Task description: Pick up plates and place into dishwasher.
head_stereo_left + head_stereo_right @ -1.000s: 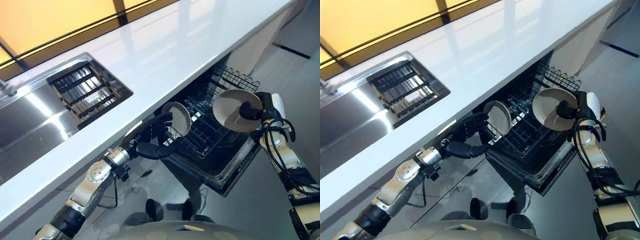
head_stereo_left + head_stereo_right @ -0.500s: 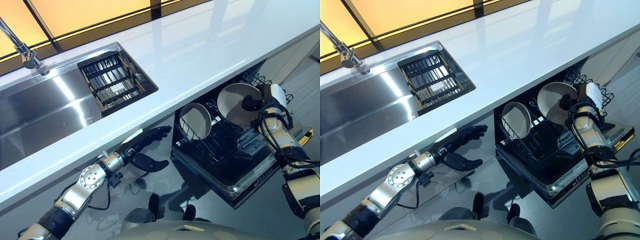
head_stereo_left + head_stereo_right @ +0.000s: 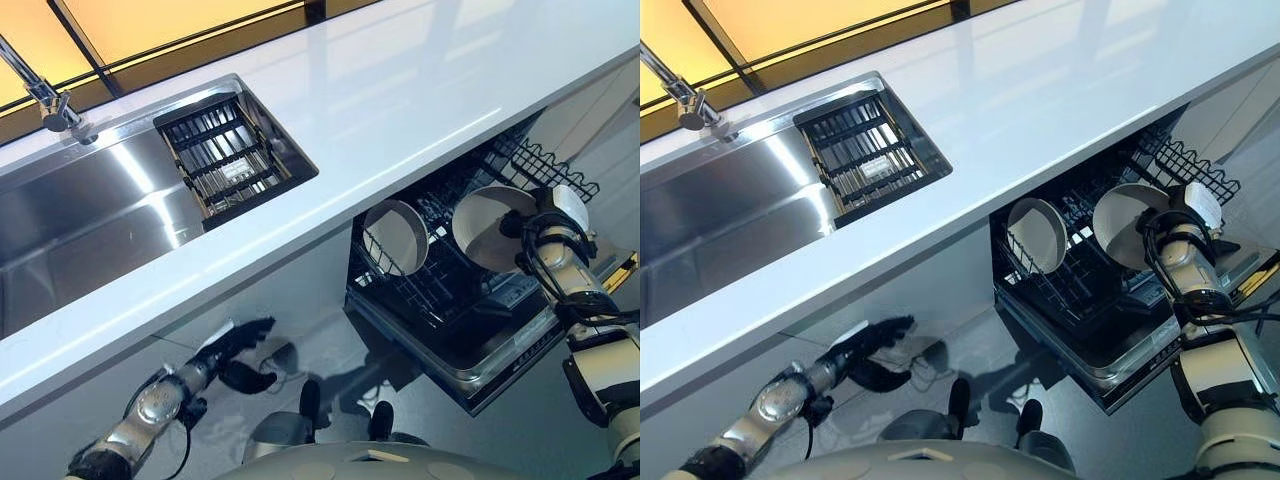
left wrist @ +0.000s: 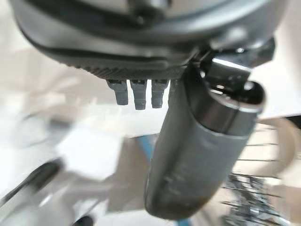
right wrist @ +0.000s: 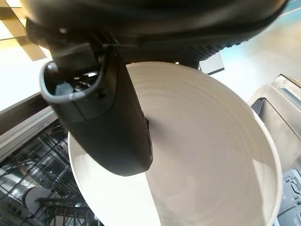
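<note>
A large white plate [image 3: 488, 226] hangs upright over the pulled-out dishwasher rack [image 3: 425, 292], with my right hand [image 3: 541, 226] shut on its rim. In the right wrist view the thumb [image 5: 114, 123] presses on the plate's face [image 5: 211, 160]. A smaller white plate [image 3: 396, 236] stands on edge in the rack's left part, and no hand touches it. My left hand [image 3: 236, 344] is low under the counter, well left of the dishwasher, open and holding nothing. Its thumb [image 4: 202, 155] and fingertips [image 4: 136, 95] show bare in the left wrist view.
The white counter [image 3: 400, 100] overhangs the dishwasher. A steel sink [image 3: 80, 225] with a black drain basket [image 3: 228, 160] and a faucet [image 3: 48, 98] lies at the left. The open dishwasher door [image 3: 505, 362] juts out toward me below the rack.
My left hand has let go of the small plate, which stays in the rack, and has drawn back down and to the left. The right hand still holds the large plate. The camera has shifted.
</note>
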